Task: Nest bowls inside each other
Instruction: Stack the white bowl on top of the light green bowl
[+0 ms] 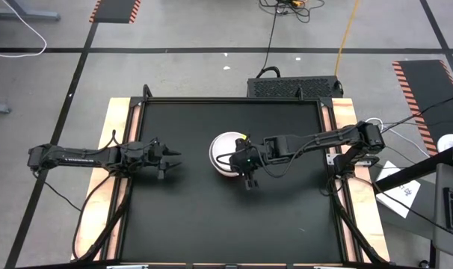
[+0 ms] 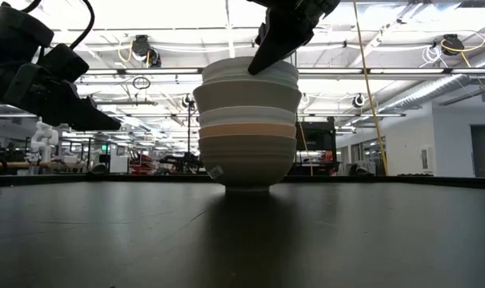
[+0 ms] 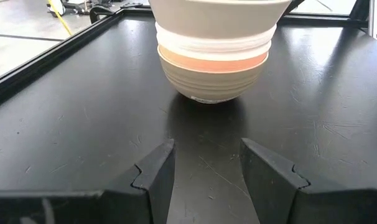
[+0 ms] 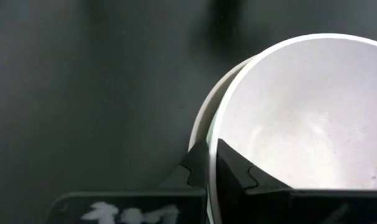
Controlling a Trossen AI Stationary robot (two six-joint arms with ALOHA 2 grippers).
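The stack of nested round bowls [image 1: 228, 155], white on top with an orange-coral band lower down, sits mid black worktop [image 1: 182, 232], and the right end effector [image 4: 211, 163] is pinched on the top white bowl's [image 4: 300, 118] rim from above. The left end effector [image 3: 205, 171] hovers apart, fingers spread, facing the stack. Looks basically done; the right arm is nearest, and there's loads of open worktop all round.

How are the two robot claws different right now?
The right gripper pinches the rim of the top white bowl on the stack; the left gripper holds nothing. The right one's fingers are nearly together; the left one's are spread apart. The right one is over the stack; the left one waits beside it. Both are dark, with two fingers.
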